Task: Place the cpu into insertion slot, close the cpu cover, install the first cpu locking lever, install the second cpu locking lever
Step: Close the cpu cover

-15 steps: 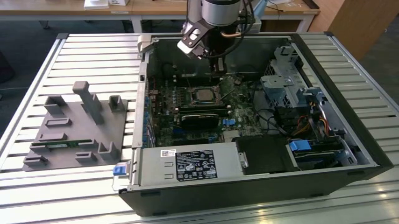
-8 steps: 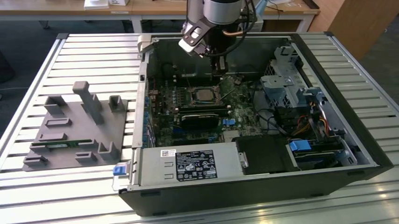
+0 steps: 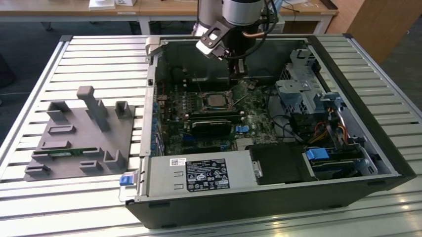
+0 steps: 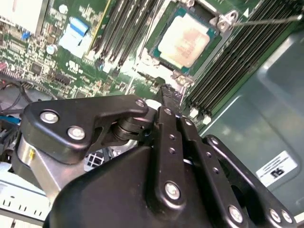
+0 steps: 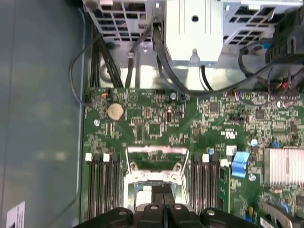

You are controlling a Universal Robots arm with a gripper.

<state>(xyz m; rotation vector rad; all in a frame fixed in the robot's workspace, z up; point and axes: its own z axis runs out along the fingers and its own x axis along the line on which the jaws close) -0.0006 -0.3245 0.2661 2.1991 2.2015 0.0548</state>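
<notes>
The pincer (image 4: 166, 95) has its 2 fingers pressed together. Just beyond their tip the cpu (image 4: 183, 40) lies flat, face up, in the insertion slot (image 4: 183, 77). 1 thin lever (image 4: 270, 20) stretches away from the slot's far corner.

Exterior view up, and I've got the arm (image 3: 242, 11): rounded silver-grey housing, smooth and shiny. A pale grey block (image 3: 212, 42) sits at the wrist, and a copper-coloured cable (image 3: 254, 33) curls beside it. Switching to the second wrist view, the gripper (image 4: 167, 92) is matte black all over, with flat link bars (image 4: 166, 142) and fat rounded knuckles (image 4: 76, 123) studded with bright silver screws (image 4: 172, 190). Behind them I see a bare metal body (image 4: 38, 166) with a small yellow sticker (image 4: 31, 153). The first wrist view shows the same black knuckles, a screw head in each.
</notes>
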